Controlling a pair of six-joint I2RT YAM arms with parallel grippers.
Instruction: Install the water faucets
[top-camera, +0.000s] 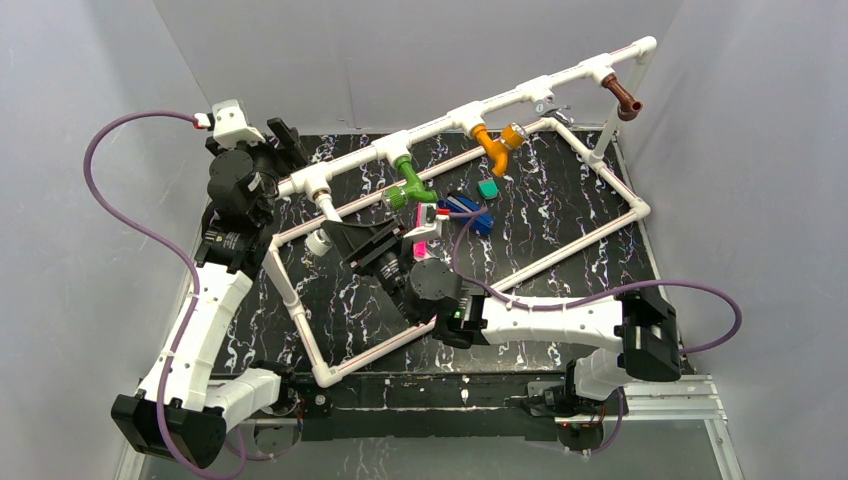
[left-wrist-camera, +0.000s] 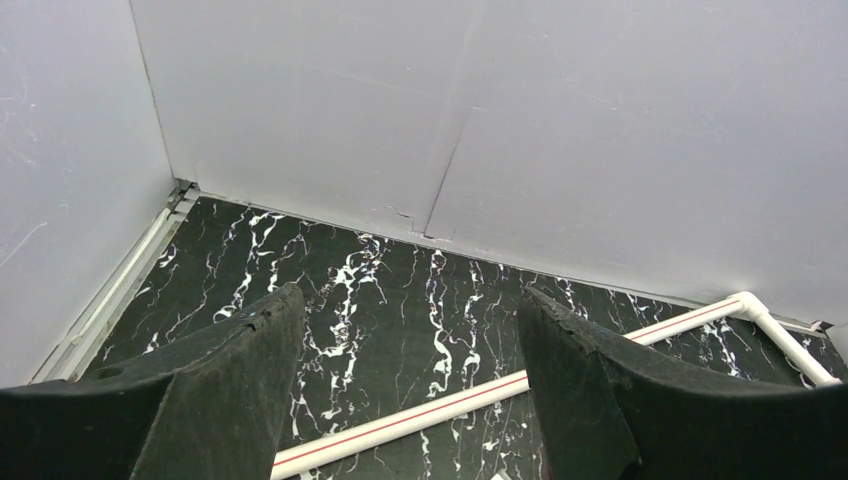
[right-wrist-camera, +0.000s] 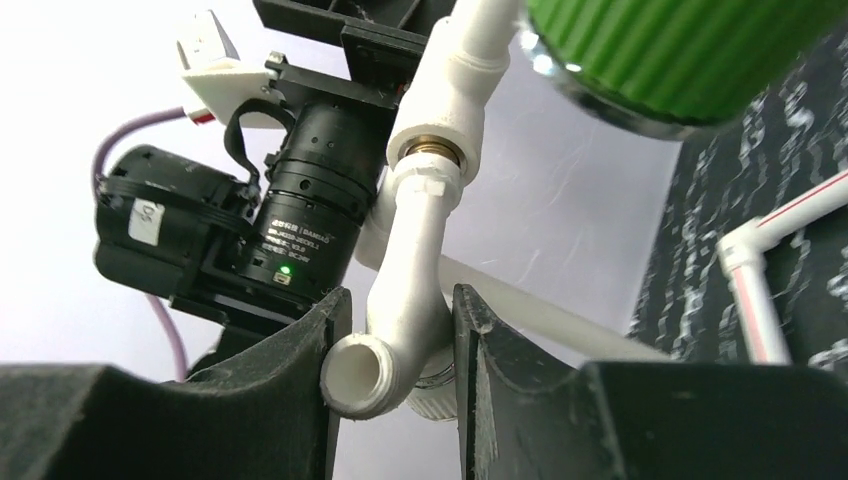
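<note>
Five water faucets hang from the raised white pipe (top-camera: 560, 80): white (top-camera: 322, 222), green (top-camera: 412, 185), orange (top-camera: 495, 148), silver and brown (top-camera: 625, 98). My right gripper (top-camera: 335, 238) is shut on the white faucet (right-wrist-camera: 410, 260), which is screwed into the leftmost tee (right-wrist-camera: 440, 100). In the right wrist view that gripper (right-wrist-camera: 402, 300) has one finger against the faucet's spout and the other against its body. The green faucet's ribbed knob (right-wrist-camera: 680, 50) fills the top right there. My left gripper (top-camera: 287, 138) stands open and empty behind the pipe's left end, and in its wrist view (left-wrist-camera: 410, 295) it faces the back wall.
The pipe frame's rectangular base (top-camera: 560, 255) lies on the black marbled table (top-camera: 350, 310), and one of its pipes (left-wrist-camera: 400, 420) runs under the left fingers. A flat blue piece (top-camera: 470, 212) and a small green piece (top-camera: 488, 188) lie inside the frame. White walls enclose the table.
</note>
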